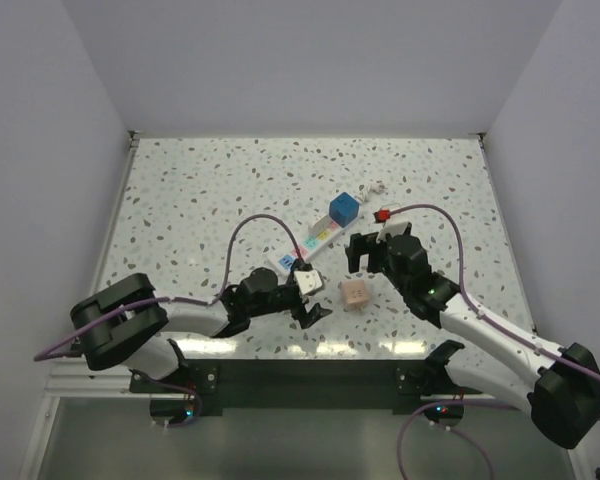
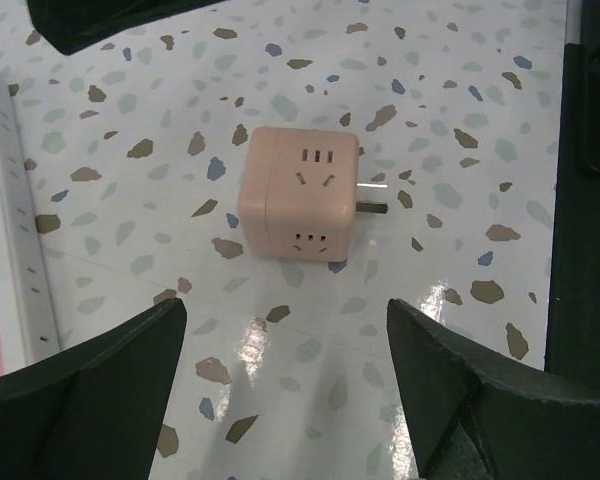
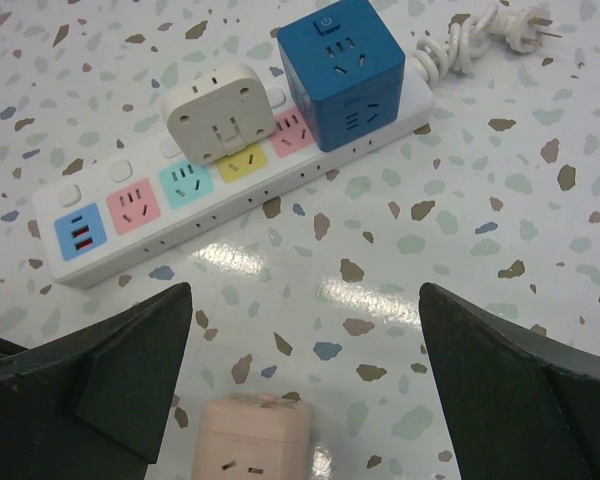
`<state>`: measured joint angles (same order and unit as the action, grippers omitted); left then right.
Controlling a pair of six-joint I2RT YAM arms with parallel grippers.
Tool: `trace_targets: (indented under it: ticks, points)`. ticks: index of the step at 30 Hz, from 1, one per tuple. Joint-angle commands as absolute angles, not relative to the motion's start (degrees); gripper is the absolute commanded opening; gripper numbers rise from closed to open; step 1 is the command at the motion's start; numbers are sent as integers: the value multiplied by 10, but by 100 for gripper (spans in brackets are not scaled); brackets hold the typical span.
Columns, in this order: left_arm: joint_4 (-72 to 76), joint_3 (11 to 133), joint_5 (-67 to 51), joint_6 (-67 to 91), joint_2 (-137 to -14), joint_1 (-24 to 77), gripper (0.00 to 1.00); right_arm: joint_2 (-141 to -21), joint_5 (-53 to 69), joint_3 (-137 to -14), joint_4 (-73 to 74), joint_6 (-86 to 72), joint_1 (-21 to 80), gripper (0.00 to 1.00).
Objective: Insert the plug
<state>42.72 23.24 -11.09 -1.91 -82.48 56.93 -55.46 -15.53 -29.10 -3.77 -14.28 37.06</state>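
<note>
A pink cube plug (image 2: 300, 192) lies on the speckled table with its metal prongs (image 2: 372, 200) pointing right in the left wrist view. It also shows in the top view (image 1: 354, 292) and the right wrist view (image 3: 252, 440). A white power strip (image 3: 100, 240) with coloured sockets lies beyond it, also in the top view (image 1: 315, 243). It carries a blue cube (image 3: 352, 75) and a white adapter (image 3: 220, 112). My left gripper (image 2: 285, 312) is open and empty, short of the pink plug. My right gripper (image 3: 305, 300) is open and empty, raised just beyond the plug.
The strip's coiled white cord and plug (image 3: 480, 35) lie at its far end. A small red piece (image 1: 384, 213) sits by the right arm's cable. White walls enclose the table on three sides. The two grippers (image 1: 318, 296) (image 1: 365, 258) flank the pink plug.
</note>
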Motion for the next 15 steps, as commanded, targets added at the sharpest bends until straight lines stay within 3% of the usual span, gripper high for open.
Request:
trace_targets:
  ticks: [1,15]
  points:
    - [540,237,-152,-42,-865,578,87,-547,-158,-288,-50,-155,367,99]
    - [611,301,-165,-46,-984,581,92,-548,-156,-287,-54,-150,367,99]
